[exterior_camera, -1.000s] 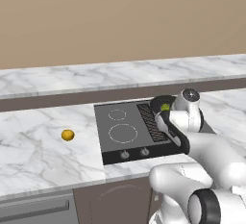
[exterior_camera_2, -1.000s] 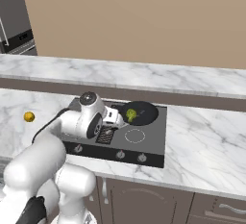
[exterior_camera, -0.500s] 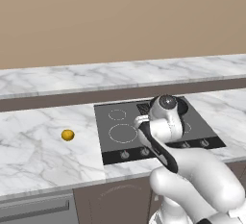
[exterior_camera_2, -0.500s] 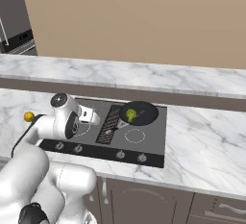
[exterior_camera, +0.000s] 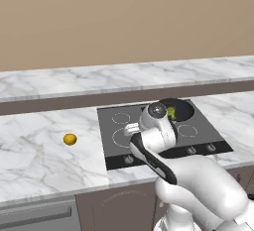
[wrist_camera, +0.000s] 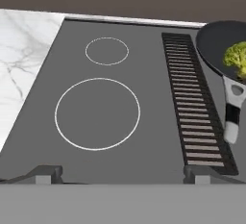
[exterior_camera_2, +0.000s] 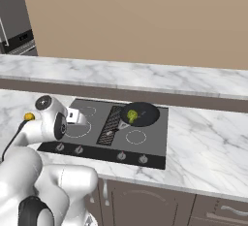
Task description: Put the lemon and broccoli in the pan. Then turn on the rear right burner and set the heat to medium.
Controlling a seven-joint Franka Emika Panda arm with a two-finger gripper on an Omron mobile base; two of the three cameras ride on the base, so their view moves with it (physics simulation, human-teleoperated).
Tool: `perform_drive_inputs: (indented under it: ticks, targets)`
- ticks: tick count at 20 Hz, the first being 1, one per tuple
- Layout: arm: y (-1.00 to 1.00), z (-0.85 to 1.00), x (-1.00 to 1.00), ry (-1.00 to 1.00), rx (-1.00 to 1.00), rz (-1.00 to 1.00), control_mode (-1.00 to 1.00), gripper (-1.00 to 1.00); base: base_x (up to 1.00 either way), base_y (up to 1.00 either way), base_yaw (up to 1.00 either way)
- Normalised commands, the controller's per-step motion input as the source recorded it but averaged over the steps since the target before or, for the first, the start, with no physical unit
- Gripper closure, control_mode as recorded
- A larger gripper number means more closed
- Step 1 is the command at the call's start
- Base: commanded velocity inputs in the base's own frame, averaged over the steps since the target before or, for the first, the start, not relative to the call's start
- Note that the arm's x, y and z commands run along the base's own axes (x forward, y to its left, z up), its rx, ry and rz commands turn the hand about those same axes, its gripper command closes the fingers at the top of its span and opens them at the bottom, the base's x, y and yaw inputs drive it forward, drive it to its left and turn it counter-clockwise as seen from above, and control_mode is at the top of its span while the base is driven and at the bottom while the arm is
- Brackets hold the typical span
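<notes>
The broccoli (exterior_camera_2: 131, 116) already sits inside the black pan (exterior_camera_2: 145, 109), which rests on the rear right burner of the dark cooktop (exterior_camera_2: 145, 140), its short handle (wrist_camera: 232, 112) pointing toward the front beside the ribbed vent strip (wrist_camera: 192, 103). The lemon (exterior_camera: 70, 139) lies alone on the marble tabletop (exterior_camera: 39, 165), well to the left of the cooktop and well apart from the pan. The white arm reaches over the left half of the cooktop, and its gripper (wrist_camera: 122, 174) hangs above the large front left burner ring (wrist_camera: 97, 114) with its jaws spread wide and nothing between them. The knobs (exterior_camera_2: 121, 156) line the front edge.
</notes>
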Motion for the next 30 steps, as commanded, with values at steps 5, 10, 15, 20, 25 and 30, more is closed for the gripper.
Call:
perform_drive_inputs:
  ticks: [5, 10, 15, 20, 25, 30]
  targets:
    - [0.25, 0.0, 0.05, -0.04, 0.03, 0.18, -1.0, -1.0, 0.0, 0.0, 0.0]
    - [0.0, 0.32, 0.11, 0.07, 0.07, 0.26, -1.0, -1.0, 0.0, 0.0, 0.0]
    - [0.13, 0.02, 0.0, 0.39, -0.14, 0.05, -1.0, -1.0, 0.0, 0.0, 0.0]
    - [0.4, 0.0, 0.0, 0.35, -0.27, -0.11, -1.0, -1.0, 0.0, 0.0, 0.0]
    - [0.18, -0.08, 0.03, 0.04, -0.05, -0.1, -1.0, -1.0, 0.0, 0.0, 0.0]
    - [0.32, -0.16, 0.11, 0.01, 0.04, -0.04, -1.0, -1.0, 0.0, 0.0, 0.0]
